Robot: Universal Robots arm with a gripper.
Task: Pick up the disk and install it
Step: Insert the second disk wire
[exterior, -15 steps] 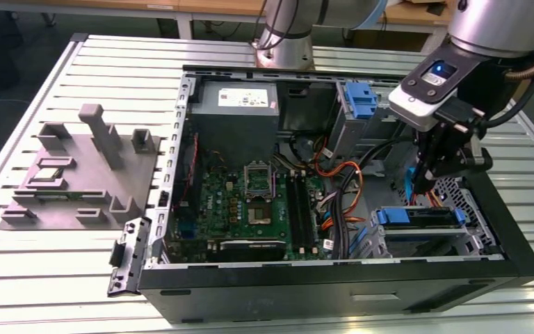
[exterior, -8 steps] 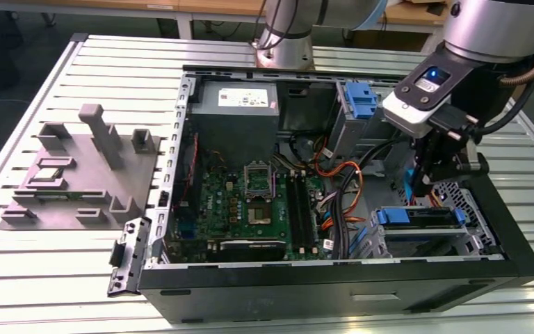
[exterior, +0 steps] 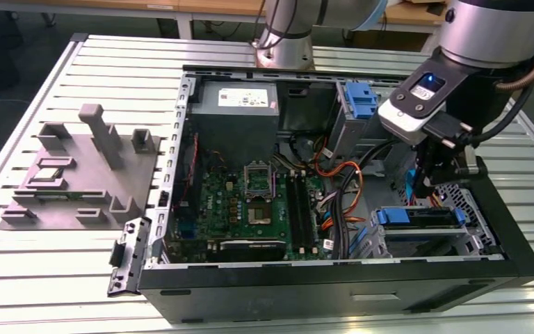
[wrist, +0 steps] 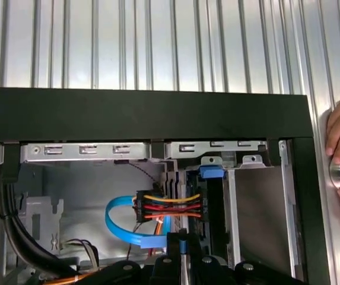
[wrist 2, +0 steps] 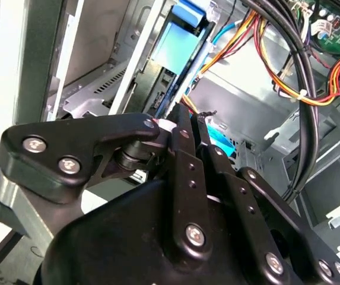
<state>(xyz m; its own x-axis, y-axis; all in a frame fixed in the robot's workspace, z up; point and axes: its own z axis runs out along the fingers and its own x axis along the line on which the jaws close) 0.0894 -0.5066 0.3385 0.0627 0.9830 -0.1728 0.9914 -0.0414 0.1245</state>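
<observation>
Black pincer (exterior: 427, 182) reaches down inside computer case (exterior: 341, 285), clamping cable connector (exterior: 422, 174)

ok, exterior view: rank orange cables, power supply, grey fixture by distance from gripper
1. Orange cables, in the case beside the gripper.
2. Power supply, case's far corner.
3. Grey fixture, outside the case, exterior view's left.

My gripper (wrist 2: 184, 119) hangs inside the case, fingers (wrist 2: 181, 127) pressed together, orange cables (wrist 2: 336, 71) just beyond.
</observation>
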